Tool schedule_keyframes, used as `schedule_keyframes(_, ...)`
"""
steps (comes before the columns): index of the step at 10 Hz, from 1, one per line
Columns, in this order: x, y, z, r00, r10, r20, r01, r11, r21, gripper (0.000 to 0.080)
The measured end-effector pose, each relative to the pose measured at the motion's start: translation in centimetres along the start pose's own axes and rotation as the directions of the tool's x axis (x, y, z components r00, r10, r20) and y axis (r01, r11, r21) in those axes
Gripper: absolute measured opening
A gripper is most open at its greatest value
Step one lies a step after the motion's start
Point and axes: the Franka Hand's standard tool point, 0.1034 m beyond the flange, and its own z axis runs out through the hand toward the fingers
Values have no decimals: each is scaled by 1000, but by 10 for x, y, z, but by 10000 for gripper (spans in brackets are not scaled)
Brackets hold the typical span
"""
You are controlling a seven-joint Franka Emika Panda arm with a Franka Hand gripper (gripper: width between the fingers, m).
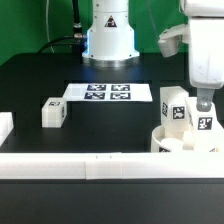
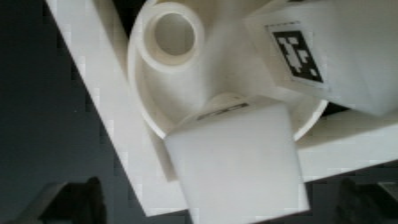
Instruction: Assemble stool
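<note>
The white round seat (image 1: pixel 188 142) lies at the exterior view's right, against the front rail. Two white tagged legs stand upright in it, one at the back (image 1: pixel 177 108) and one under my gripper (image 1: pixel 206 122). A third leg (image 1: pixel 54 112) lies loose on the table at the left. My gripper (image 1: pixel 203 101) is right over the top of the nearer standing leg. In the wrist view the seat (image 2: pixel 187 80) with an open socket (image 2: pixel 173 37), a tagged leg (image 2: pixel 299 55) and the near leg (image 2: pixel 231 160) fill the picture. My dark fingers (image 2: pixel 71 200) stand apart on either side of the near leg, so the gripper (image 2: pixel 222 208) is open.
The marker board (image 1: pixel 105 92) lies in the middle of the black table. A long white border rail (image 1: pixel 90 165) runs along the front, and another white piece (image 1: pixel 5 126) sits at the left edge. The robot's base (image 1: pixel 108 35) stands at the back.
</note>
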Motion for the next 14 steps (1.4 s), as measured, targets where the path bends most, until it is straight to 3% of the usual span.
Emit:
schedule_keyframes(4,-4,-4,13,997,-74,14,74,997,16,649)
schedule_keyframes(6,-2,-5,14,998,-57,13,57,998,17,604)
schedule_keyframes(8,-2,-5,14,999,-53,13,53,998,17,335)
schedule_keyframes(11,-3,-5,14,1000,-15,14,15,1000,17,335)
schedule_keyframes(14,-2,-6,14,940,340,17,-341,940,18,335)
